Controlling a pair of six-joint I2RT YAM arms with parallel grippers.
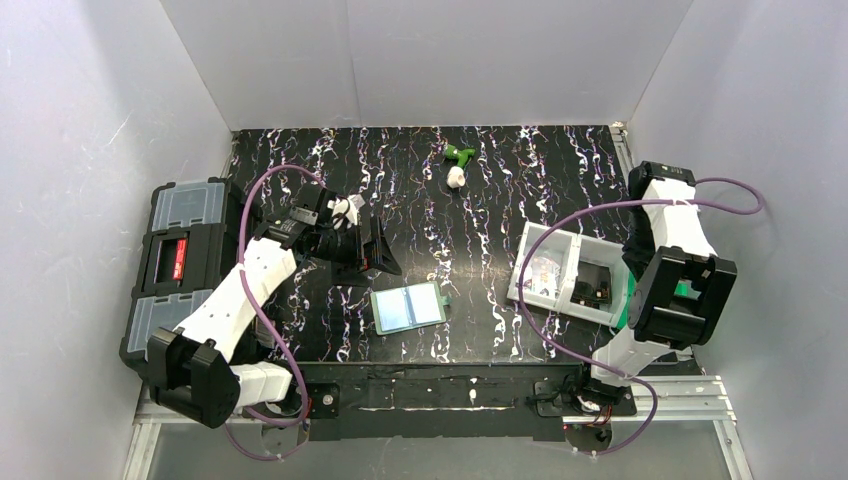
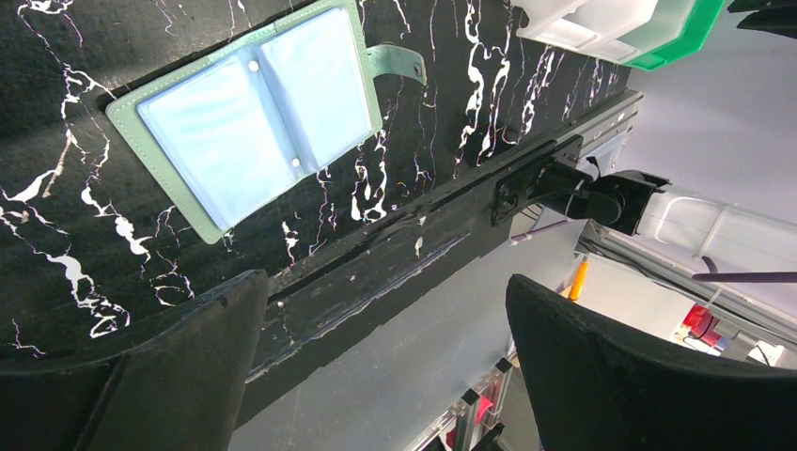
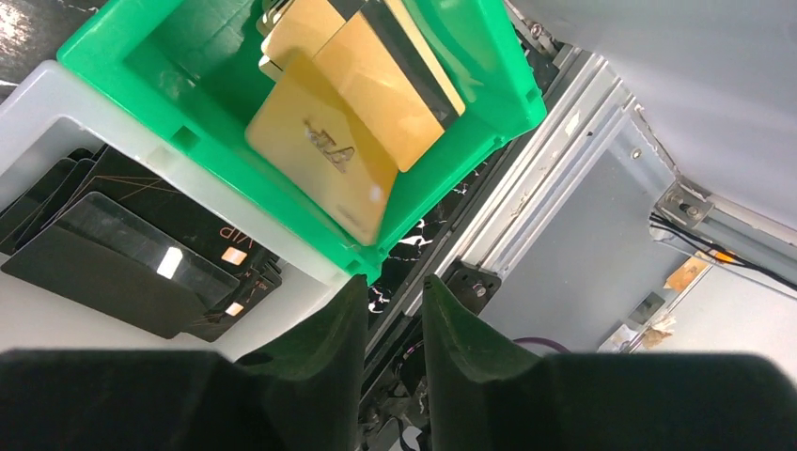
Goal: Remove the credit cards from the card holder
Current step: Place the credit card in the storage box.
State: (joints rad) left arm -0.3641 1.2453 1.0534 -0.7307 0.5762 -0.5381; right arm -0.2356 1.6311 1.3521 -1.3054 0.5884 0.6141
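Note:
The card holder lies open and flat near the front middle of the table. In the left wrist view the card holder shows pale blue sleeves and its snap tab. My left gripper hangs wide open, above and left of the holder, with nothing in it. My right gripper hovers by the near corner of a green bin. Its jaws stand a little apart with nothing between them. Gold credit cards lie in the bin, the nearest one blurred at its lower end. Black cards lie in the white compartment beside it.
A big black toolbox stands at the left edge behind the left arm. A white tray with compartments sits at the right, under the right arm. A small green and white object lies at the back middle. Grey walls enclose three sides.

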